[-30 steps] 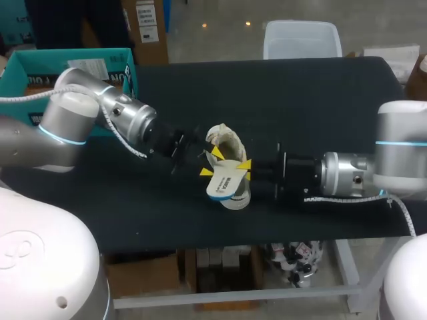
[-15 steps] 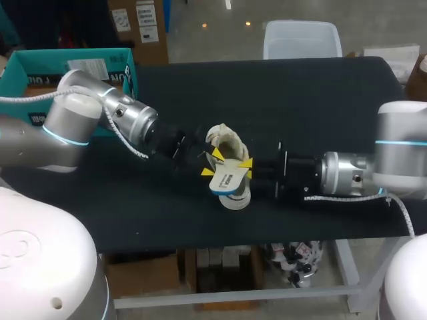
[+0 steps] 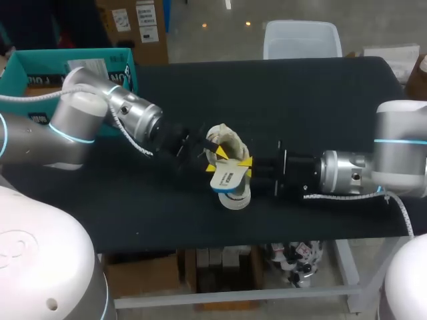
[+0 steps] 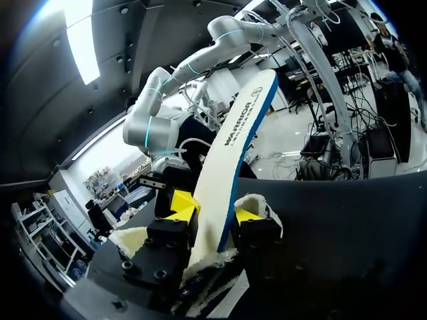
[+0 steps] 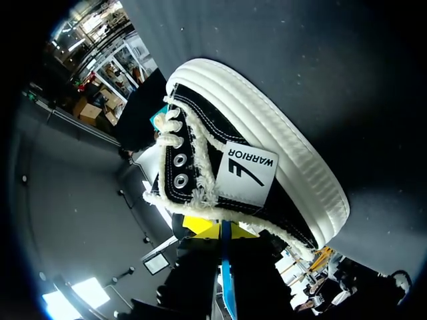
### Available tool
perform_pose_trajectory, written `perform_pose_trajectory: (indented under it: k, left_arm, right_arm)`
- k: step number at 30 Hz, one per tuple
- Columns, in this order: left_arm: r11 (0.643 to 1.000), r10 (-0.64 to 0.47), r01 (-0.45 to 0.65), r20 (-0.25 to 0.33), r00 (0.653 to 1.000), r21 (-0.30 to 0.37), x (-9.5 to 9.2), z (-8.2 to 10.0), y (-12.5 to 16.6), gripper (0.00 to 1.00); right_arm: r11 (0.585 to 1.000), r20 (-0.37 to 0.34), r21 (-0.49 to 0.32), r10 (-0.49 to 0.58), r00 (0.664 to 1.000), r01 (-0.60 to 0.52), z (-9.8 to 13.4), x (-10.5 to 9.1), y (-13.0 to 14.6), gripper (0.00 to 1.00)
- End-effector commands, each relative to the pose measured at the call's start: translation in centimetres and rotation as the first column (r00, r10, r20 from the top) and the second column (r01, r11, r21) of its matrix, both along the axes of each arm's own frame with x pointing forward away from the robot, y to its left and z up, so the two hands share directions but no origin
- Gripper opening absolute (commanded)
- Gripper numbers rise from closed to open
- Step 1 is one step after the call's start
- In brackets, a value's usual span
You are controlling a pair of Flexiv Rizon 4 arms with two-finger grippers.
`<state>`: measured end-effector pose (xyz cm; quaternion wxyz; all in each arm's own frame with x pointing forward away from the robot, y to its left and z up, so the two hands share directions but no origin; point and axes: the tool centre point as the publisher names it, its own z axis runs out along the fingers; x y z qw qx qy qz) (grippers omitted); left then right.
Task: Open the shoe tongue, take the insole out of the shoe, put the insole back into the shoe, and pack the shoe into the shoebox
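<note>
A black canvas shoe (image 3: pixel 225 141) with a white sole stands on its sole mid-table; in the right wrist view the shoe (image 5: pixel 267 160) lies just ahead of the fingers. The white, blue-edged insole (image 3: pixel 228 180) sticks out of it toward the table's front. My left gripper (image 3: pixel 216 161) reaches in from the left. In its wrist view the left gripper (image 4: pixel 213 210) has both yellow tips against the upright insole (image 4: pixel 233 140). My right gripper (image 3: pixel 247 163) comes from the right. The right gripper (image 5: pixel 221 230) is shut on the insole's thin blue edge (image 5: pixel 225 280).
The teal shoebox (image 3: pixel 40 60) stands open at the table's back left corner, behind my left arm. The black tabletop (image 3: pixel 300 100) stretches bare behind and to the right of the shoe.
My left gripper has slid a little right toward the shoe, and its fingers have drawn in around the insole. The right arm has kept still.
</note>
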<state>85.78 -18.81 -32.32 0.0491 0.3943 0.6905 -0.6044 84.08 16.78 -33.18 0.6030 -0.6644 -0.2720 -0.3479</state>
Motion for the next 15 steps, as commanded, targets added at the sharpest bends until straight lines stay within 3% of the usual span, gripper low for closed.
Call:
perform_pose_trajectory:
  k: [1, 2, 3, 15]
  left_arm:
    - [1.000, -0.001, 0.001, -0.004, 1.000, -0.001, 0.26, -0.25, -0.24, 0.27]
    - [1.000, 0.000, 0.000, -0.006, 1.000, -0.002, 0.30, -0.26, -0.26, 0.23]
    - [1.000, 0.001, -0.001, -0.006, 1.000, -0.002, 0.33, -0.27, -0.28, 0.00]
    - [1.000, -0.012, 0.013, -0.027, 1.000, 0.019, 0.13, 0.01, -0.19, 0.00]
  right_arm:
    - [1.000, -0.001, 0.008, 0.003, 1.000, -0.003, -0.23, 0.20, -0.18, 0.00]
    - [1.000, -0.002, 0.008, 0.003, 1.000, -0.003, -0.23, 0.23, -0.18, 0.00]
    - [1.000, -0.002, 0.008, 0.003, 1.000, -0.003, -0.23, 0.24, -0.18, 0.00]
    - [1.000, 0.000, 0.006, 0.002, 1.000, -0.002, -0.16, 0.25, -0.13, 0.00]
